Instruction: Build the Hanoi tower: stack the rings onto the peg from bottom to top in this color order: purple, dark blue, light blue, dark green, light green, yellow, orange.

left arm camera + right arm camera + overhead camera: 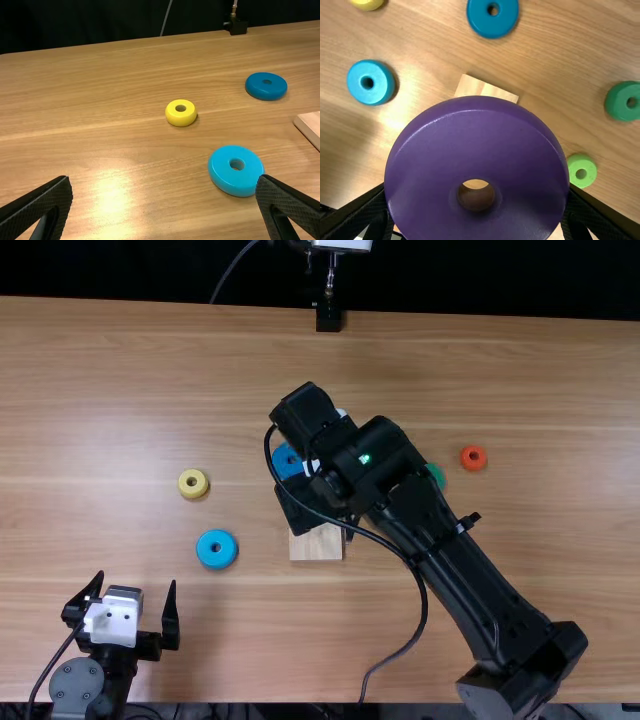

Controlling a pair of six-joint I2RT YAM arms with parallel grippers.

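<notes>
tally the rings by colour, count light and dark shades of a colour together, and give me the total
Purple: 1 (purple ring)
Blue: 2 (dark blue ring, light blue ring)
Green: 2 (dark green ring, light green ring)
Yellow: 1 (yellow ring)
Orange: 1 (orange ring)
Total: 7

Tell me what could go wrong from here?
The purple ring, pinched at its sides by the right arm's fingers, might slip or tip. It could also come down off-centre on the wooden base, which is partly hidden from above. The dark blue ring close by might get bumped.
</notes>
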